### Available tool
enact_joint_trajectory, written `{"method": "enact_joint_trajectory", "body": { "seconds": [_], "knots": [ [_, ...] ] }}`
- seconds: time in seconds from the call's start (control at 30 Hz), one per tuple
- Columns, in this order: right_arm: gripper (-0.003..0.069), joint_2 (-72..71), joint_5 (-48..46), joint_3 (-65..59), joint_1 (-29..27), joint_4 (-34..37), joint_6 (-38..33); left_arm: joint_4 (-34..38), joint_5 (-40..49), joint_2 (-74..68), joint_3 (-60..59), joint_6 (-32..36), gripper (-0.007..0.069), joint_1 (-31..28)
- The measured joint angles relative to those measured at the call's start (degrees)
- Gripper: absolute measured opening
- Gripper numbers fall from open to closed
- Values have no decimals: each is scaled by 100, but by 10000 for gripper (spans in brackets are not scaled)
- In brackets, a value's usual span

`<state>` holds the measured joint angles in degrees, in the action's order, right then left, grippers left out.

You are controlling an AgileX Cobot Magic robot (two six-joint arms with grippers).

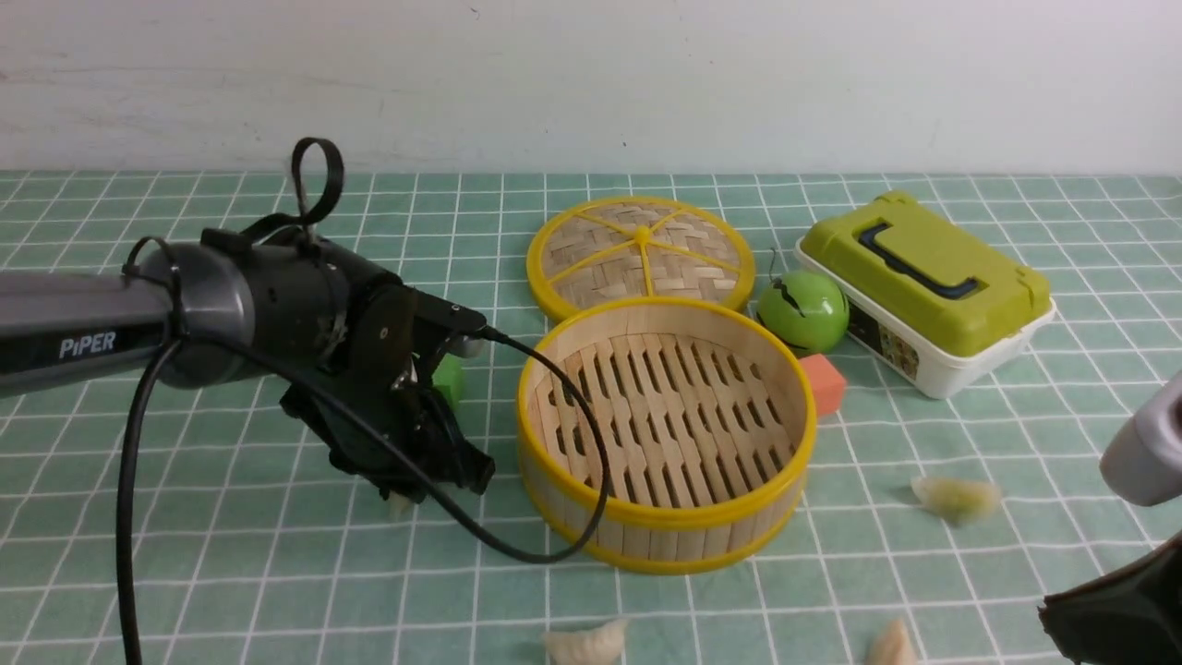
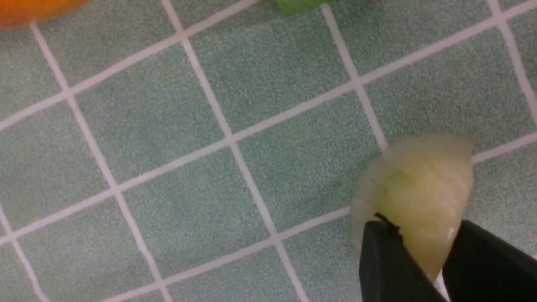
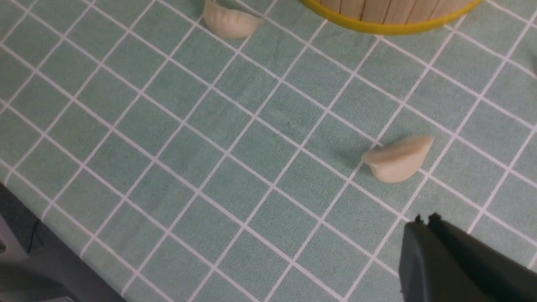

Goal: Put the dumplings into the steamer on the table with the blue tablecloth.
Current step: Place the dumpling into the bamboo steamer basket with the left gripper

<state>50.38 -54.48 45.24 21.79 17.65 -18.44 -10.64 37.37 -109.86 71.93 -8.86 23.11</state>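
While the left gripper (image 1: 406,497) sits low over the tablecloth (image 1: 231,563), just left of the steamer (image 1: 665,517), its two black fingers (image 2: 386,260) are closed against a pale gripped dumpling (image 2: 419,184), touching it on both sides (plain in the left wrist view; from the front only a pale tip shows under the gripper). Whether that dumpling rests on the cloth or hangs just above it, I cannot tell. A black cable (image 1: 554,545) loops from this arm across the front of the steamer's wall.

The right gripper (image 3: 424,219) hangs at the near right corner of the table (image 1: 111,610) with its fingers pressed together and nothing between them.

Three other dumplings lie on the cloth outside the steamer: a greenish dumpling (image 1: 956,499) to the steamer's right, a front dumpling (image 1: 584,642) near the table's front edge below the steamer, and a corner dumpling (image 3: 396,159) further right along that edge, near the right gripper but apart from it.

Behind the steamer, the woven lid (image 1: 640,254) lies flat. To its right are a green ball (image 1: 802,309), an orange block (image 1: 822,383) and a green-lidded box (image 1: 923,286); a green cube (image 1: 450,379) shows behind the left gripper.
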Motion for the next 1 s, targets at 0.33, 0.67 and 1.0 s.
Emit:
{"method": "enact_joint_trajectory", "body": {
  "seconds": [0.33,0.67,1.0],
  "knots": [
    [3,0,-37,0,0,269,0,642,1327,798,1521,-148,168,187],
    [13,-493,-564,0,0,906,4,1012,1896,-539,3890,-321,167,1502],
    [22,-1099,-963,0,0,803,4,948,2166,-2840,5979,-945,167,1547]
  ]
}}
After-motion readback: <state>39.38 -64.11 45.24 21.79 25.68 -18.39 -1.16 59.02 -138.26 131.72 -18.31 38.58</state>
